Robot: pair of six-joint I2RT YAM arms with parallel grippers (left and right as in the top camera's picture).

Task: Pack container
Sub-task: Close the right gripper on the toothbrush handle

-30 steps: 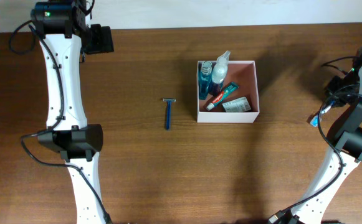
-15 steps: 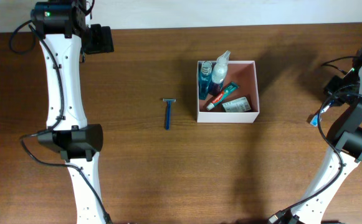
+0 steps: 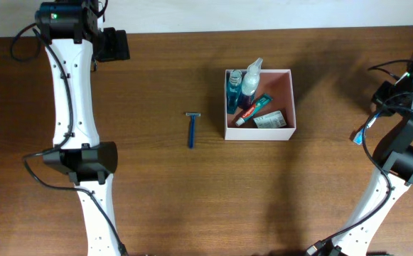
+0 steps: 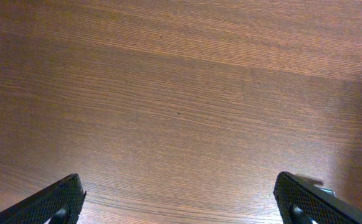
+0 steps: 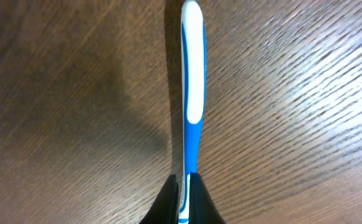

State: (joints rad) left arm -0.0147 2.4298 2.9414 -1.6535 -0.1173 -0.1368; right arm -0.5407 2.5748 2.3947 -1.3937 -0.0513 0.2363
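Observation:
The container (image 3: 259, 134), a square white box with a pinkish-tan inside, stands right of centre and holds a blue bottle (image 3: 232, 91), a clear spray bottle (image 3: 249, 82), a toothpaste tube (image 3: 253, 110) and a small green-and-white carton (image 3: 270, 119). A blue razor (image 3: 190, 129) lies on the table to its left. My right gripper (image 5: 184, 186) is shut and empty above a blue-and-white toothbrush (image 5: 192, 74), which lies on the table at the far right (image 3: 361, 135). My left gripper (image 4: 181, 208) is open and empty over bare wood at the back left (image 3: 114, 44).
The brown wooden table (image 3: 192, 192) ends at a white wall along the back. Both arm bases stand near the front, the left one (image 3: 85, 160) and the right one (image 3: 405, 160).
The right arm's wrist has risen slightly, with the toothbrush still on the table. The left arm, the container and the razor have not moved.

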